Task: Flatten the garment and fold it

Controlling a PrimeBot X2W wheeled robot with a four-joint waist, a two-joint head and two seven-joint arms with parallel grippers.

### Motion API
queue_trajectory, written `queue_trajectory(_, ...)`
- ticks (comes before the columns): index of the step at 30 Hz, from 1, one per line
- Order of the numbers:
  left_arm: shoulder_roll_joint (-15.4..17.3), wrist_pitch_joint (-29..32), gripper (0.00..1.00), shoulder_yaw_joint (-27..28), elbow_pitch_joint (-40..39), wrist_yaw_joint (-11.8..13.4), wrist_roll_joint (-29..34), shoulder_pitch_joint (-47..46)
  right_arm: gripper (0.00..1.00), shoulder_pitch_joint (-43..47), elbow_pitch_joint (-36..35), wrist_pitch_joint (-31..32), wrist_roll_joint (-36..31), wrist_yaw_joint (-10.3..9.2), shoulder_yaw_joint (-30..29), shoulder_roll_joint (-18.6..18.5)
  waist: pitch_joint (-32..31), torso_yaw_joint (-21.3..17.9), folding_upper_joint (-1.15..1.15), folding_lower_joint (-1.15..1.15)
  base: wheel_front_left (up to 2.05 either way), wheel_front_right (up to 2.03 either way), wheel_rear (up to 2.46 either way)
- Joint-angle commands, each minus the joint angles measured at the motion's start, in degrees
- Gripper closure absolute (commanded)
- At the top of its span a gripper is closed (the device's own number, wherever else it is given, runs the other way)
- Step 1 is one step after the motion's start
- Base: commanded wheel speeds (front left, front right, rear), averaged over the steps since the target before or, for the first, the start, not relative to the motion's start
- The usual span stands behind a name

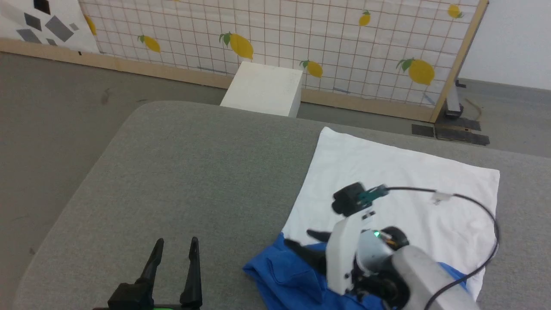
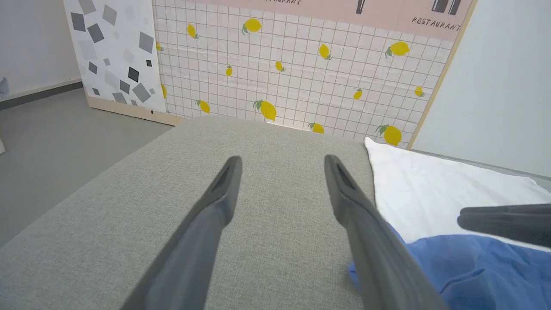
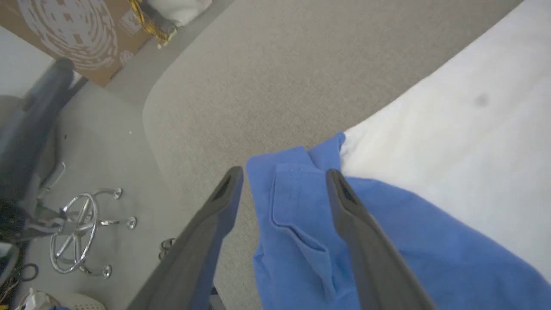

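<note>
Your right gripper (image 3: 284, 172) stands with its fingers spread wide, pinching nothing. Its wrist view gives you the doubled blue sleeve fold between and under the fingers, which the pale forearm (image 1: 344, 254) covers in the head view; they do not touch the cloth. From there the garment (image 1: 387, 172) runs lengthwise away from the gripper, blue end nearest, white body beyond. Your left gripper (image 2: 283, 160) is also spread and holds nothing, over bare grey surface (image 1: 193, 172) just beside the garment.

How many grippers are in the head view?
2. The left gripper is open above the grey surface at lower left; the right gripper is open over the blue part of the shirt.
</note>
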Motion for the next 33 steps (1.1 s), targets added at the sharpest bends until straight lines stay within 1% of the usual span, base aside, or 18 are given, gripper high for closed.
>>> queue_trajectory(1,0.3,0.2,0.00,0.1,-0.6,0.2,-0.6,0.4,0.00,1.2,-2.9,-0.5,0.1,-0.08,-2.9,-1.5,-0.2,-1.8,0.00,0.00,0.00,0.00,0.00)
queue_trajectory(3,0.4,0.1,0.00,0.0,-1.2,0.2,-0.6,0.4,0.00,3.5,-7.8,-1.9,-1.7,-0.08,-7.9,-3.0,-0.1,-3.1,0.00,0.00,0.00,0.00,0.00)
queue_trajectory(5,0.4,-0.1,0.00,0.0,-1.7,0.2,-0.7,0.3,0.00,5.9,-11.9,-4.1,-4.9,-0.08,-13.5,-3.8,0.1,-4.2,0.00,0.00,0.00,0.00,0.00)
queue_trajectory(6,0.3,-0.5,0.00,-0.1,-2.3,0.1,-0.6,0.1,0.00,9.5,-16.8,-6.7,-9.1,-0.08,-20.9,-2.8,0.3,-5.7,0.00,0.00,0.00,0.00,0.00)
queue_trajectory(8,0.3,-0.9,0.00,-0.2,-2.8,0.0,-0.5,-0.2,0.00,12.7,-21.5,-9.4,-14.0,-0.08,-26.3,-1.9,0.6,-6.9,0.00,0.00,0.00,0.00,0.00)
queue_trajectory(10,0.3,-1.4,0.00,-0.1,-3.2,-0.1,-0.3,-0.6,0.00,15.9,-25.8,-12.4,-18.4,-0.08,-31.0,-0.7,0.9,-8.0,0.00,0.00,0.00,0.00,0.00)
queue_trajectory(14,0.3,-2.1,0.00,0.1,-3.7,-0.2,1.0,-0.7,0.00,22.0,-32.0,-19.2,-26.0,-0.08,-37.1,0.8,1.7,-10.2,0.00,0.00,0.00,0.00,0.00)
queue_trajectory(16,0.3,-2.3,0.00,0.0,-3.8,-0.4,1.8,-0.6,0.00,24.6,-33.3,-22.7,-28.6,-0.08,-39.1,1.1,2.1,-11.1,0.00,0.00,0.00,0.00,0.00)
queue_trajectory(17,0.3,-2.3,0.00,-0.1,-3.8,-0.5,2.2,-0.5,0.00,25.7,-33.3,-24.2,-28.7,-0.08,-40.0,1.1,2.3,-11.4,0.00,0.00,0.00,0.00,0.00)
queue_trajectory(20,0.2,-2.4,0.00,-0.4,-4.4,-0.4,4.1,-0.4,0.00,28.8,-32.0,-29.3,-27.8,-0.08,-41.8,1.2,2.9,-12.3,0.00,0.00,0.00,0.00,0.00)
queue_trajectory(23,-0.5,-2.4,0.00,-0.3,-4.8,-0.3,4.8,0.4,0.00,30.7,-29.8,-32.8,-26.3,-0.08,-42.4,1.2,3.2,-12.7,0.00,0.00,0.00,0.00,0.00)
queue_trajectory(28,-1.3,-2.4,0.00,0.1,-4.5,-0.5,5.4,1.7,0.00,31.8,-26.6,-36.1,-24.7,-0.08,-42.4,1.2,3.6,-12.8,0.00,0.00,0.00,0.00,0.00)
queue_trajectory(31,-1.4,-2.4,0.00,0.6,-4.5,-1.0,5.6,1.2,0.00,30.9,-26.3,-36.7,-24.8,-0.08,-42.4,1.2,4.3,-12.9,0.00,0.00,0.00,0.00,0.00)
queue_trajectory(33,-1.5,-2.4,0.00,0.7,-4.7,-1.9,5.2,0.1,0.00,30.1,-26.5,-36.8,-25.1,-0.08,-42.6,1.2,5.2,-13.0,0.00,0.00,0.00,0.00,0.00)
